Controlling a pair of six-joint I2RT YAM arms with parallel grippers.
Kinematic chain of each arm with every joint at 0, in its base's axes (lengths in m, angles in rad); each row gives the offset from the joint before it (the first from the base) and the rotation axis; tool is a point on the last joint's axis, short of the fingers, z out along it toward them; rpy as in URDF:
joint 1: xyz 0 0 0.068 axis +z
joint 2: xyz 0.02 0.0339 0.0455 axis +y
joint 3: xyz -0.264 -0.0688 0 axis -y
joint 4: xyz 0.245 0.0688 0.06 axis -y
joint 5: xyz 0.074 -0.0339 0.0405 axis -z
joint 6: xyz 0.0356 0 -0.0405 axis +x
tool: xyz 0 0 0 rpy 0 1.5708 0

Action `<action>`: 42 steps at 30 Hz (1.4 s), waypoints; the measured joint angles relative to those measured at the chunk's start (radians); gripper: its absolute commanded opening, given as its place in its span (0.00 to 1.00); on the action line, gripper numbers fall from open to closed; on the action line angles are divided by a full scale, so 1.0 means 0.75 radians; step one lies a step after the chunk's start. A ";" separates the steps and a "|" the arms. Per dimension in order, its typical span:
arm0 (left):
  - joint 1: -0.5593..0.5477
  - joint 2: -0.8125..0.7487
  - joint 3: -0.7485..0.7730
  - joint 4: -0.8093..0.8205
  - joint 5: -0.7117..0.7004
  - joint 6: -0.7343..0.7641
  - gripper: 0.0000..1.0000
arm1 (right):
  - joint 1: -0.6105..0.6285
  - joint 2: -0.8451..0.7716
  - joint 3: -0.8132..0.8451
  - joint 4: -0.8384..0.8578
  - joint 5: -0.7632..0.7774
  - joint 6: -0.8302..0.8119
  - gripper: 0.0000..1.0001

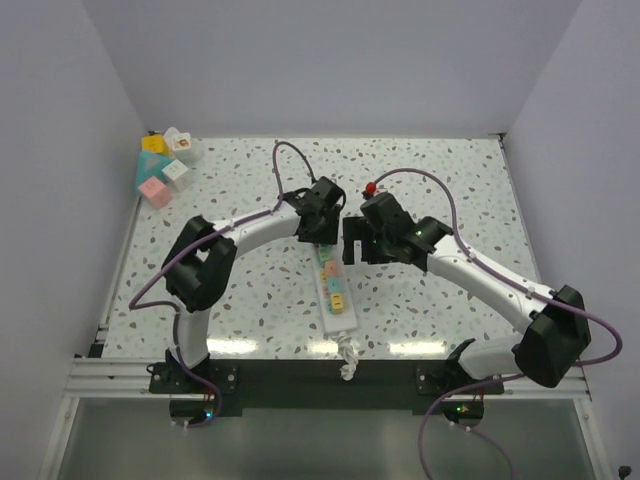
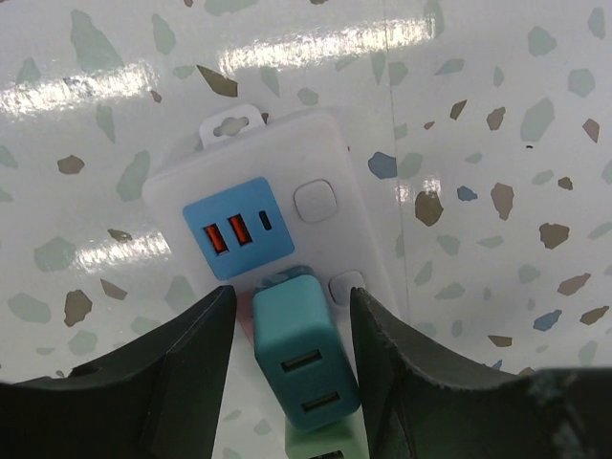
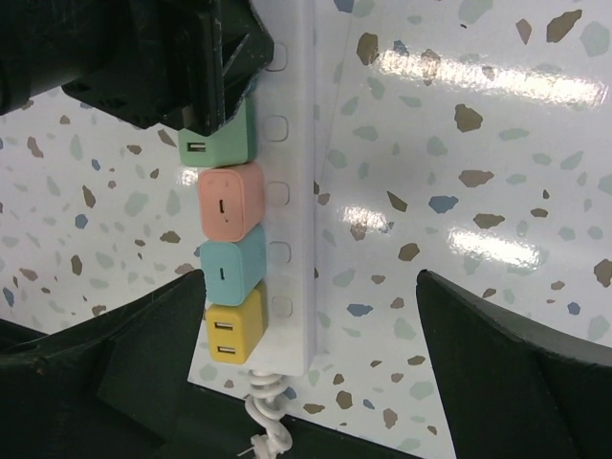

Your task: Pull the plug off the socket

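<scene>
Teal plug (image 2: 301,359) in white socket (image 2: 287,153)

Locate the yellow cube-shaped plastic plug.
Right wrist view, lower left: the yellow plug sits bottommost on the white oblong power strip, directly below the teal plug.

I saw a speckled table (image 1: 450,180), white socket (image 1: 336,300) flat at its middle, coloured blocks (image 1: 165,165) far left, red thing (image 1: 370,188) beyond.

White socket (image 3: 304,191) bears green plug (image 3: 222,143), pink plug (image 3: 229,203), teal plug (image 3: 232,271), yellow plug (image 3: 234,333).
</scene>
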 measured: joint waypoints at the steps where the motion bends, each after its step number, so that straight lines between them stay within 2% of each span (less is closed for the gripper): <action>1: -0.001 0.003 0.001 -0.001 -0.011 -0.009 0.52 | 0.010 0.001 -0.001 0.001 0.001 0.000 0.92; 3: -0.009 0.005 -0.001 -0.002 -0.017 -0.039 0.44 | 0.025 0.003 -0.002 0.001 0.004 0.000 0.90; 4: -0.010 0.006 -0.001 0.001 -0.016 -0.048 0.31 | 0.031 0.005 -0.002 0.003 0.005 0.000 0.89; 5: -0.012 0.006 -0.006 0.002 -0.022 -0.064 0.25 | 0.040 0.010 -0.002 0.005 0.007 0.000 0.87; 6: -0.013 0.006 -0.009 0.009 -0.022 -0.089 0.12 | 0.046 0.017 -0.002 0.006 0.007 -0.001 0.86; 8: -0.013 0.006 -0.019 0.033 -0.019 -0.116 0.01 | 0.067 0.038 -0.002 0.009 0.008 0.000 0.85; 15: -0.013 -0.004 -0.051 0.075 -0.023 -0.124 0.00 | 0.246 0.112 -0.034 0.031 0.043 0.051 0.75; 19: -0.013 -0.014 -0.072 0.098 -0.024 -0.136 0.00 | 0.352 0.116 -0.075 0.046 0.078 0.158 0.65; 25: -0.013 -0.010 -0.069 0.098 -0.030 -0.149 0.00 | 0.443 0.228 -0.062 0.072 0.113 0.313 0.57; 32: -0.014 0.008 -0.047 0.107 -0.039 -0.160 0.00 | 0.506 0.348 -0.006 0.075 0.164 0.413 0.43; 34: -0.014 0.008 -0.047 0.109 -0.042 -0.166 0.00 | 0.516 0.380 -0.004 0.071 0.171 0.443 0.25; 36: -0.014 0.009 -0.048 0.112 -0.045 -0.174 0.00 | 0.523 0.397 0.019 0.040 0.188 0.479 0.00; 42: -0.014 0.007 -0.070 0.153 -0.058 -0.190 0.00 | 0.546 0.425 0.081 -0.058 0.259 0.538 0.00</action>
